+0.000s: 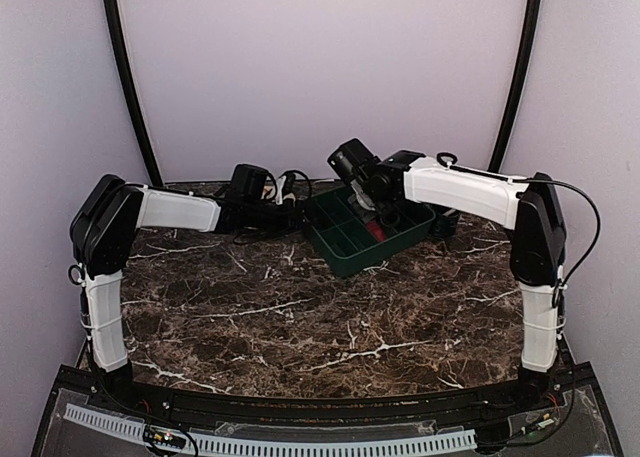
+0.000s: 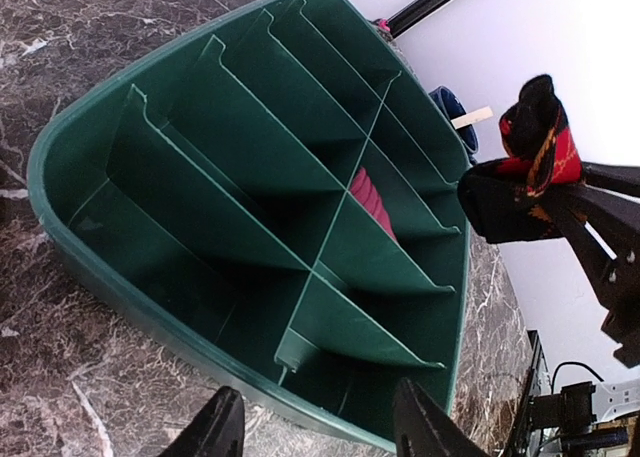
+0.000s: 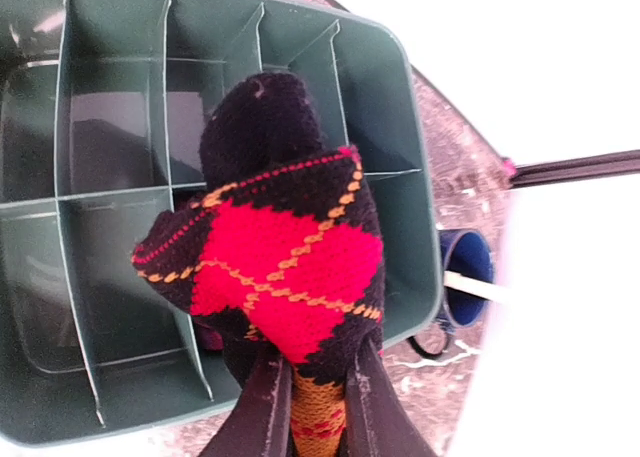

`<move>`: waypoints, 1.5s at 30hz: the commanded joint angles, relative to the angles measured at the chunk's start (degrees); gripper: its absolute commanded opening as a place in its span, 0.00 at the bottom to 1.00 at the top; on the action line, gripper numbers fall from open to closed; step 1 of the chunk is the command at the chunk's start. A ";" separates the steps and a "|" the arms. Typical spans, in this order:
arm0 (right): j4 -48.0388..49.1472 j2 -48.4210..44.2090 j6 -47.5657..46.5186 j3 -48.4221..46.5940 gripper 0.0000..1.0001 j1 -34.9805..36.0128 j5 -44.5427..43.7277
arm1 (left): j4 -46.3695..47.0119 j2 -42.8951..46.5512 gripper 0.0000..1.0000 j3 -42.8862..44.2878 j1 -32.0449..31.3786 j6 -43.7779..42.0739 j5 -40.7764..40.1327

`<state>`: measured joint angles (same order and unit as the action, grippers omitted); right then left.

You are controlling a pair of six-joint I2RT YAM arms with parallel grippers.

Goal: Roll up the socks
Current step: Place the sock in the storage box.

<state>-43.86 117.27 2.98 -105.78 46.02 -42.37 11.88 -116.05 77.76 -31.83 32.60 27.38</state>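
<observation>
Right gripper [image 3: 312, 382] is pinching the bundled argyle sock [image 3: 280, 267], whose long axis runs straight out from the jaws, and holds it directly above the bin [image 3: 400, 107], clear of the dividers. Left gripper [image 2: 320, 422] stands spread and empty just beside the bin's near wall. The magenta sock [image 2: 372, 199] lies in a middle compartment
</observation>
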 commanded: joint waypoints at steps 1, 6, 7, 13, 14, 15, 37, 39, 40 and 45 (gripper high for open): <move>5.35 1.49 -4.48 2.77 0.00 2.27 -8.51 | -0.77 0.56 0.53 0.53 -0.33 0.01 -1.51; 5.37 5.74 -4.68 2.81 0.00 4.26 -11.50 | 0.34 1.53 0.53 -2.47 -0.33 2.79 -4.54; 5.44 6.63 -4.73 2.85 0.00 4.69 -12.11 | 0.88 1.86 0.52 -3.20 -0.29 3.39 -4.94; 3.17 11.13 -3.55 1.05 0.00 5.81 -11.77 | 2.25 3.05 0.52 -6.44 -0.26 5.40 -6.38; 2.70 11.55 -3.52 0.77 0.00 5.95 -11.21 | 2.40 3.22 0.52 -6.92 -0.27 5.60 -6.51; 2.28 11.91 -3.45 0.49 0.00 6.00 -10.40 | 2.73 3.40 0.52 -7.54 -0.25 5.84 -6.59; -9.38 15.05 5.54 -9.37 0.00 -2.99 23.00 | 5.50 3.99 0.52 -8.72 -0.20 6.34 -4.92; -9.49 15.53 5.54 -9.60 0.00 -3.72 25.07 | 5.41 3.86 0.52 -8.52 -0.21 6.25 -4.75; -9.61 15.73 5.54 -9.73 0.00 -3.94 25.78 | 5.41 3.82 0.52 -8.42 -0.19 6.29 -4.68; -11.12 17.57 4.95 -11.47 0.00 -4.98 29.13 | 4.94 3.47 0.52 -7.81 -0.22 6.16 -4.14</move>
<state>-52.95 132.53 7.64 -114.67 42.11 -17.45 16.60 -115.24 69.32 -31.83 39.38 22.09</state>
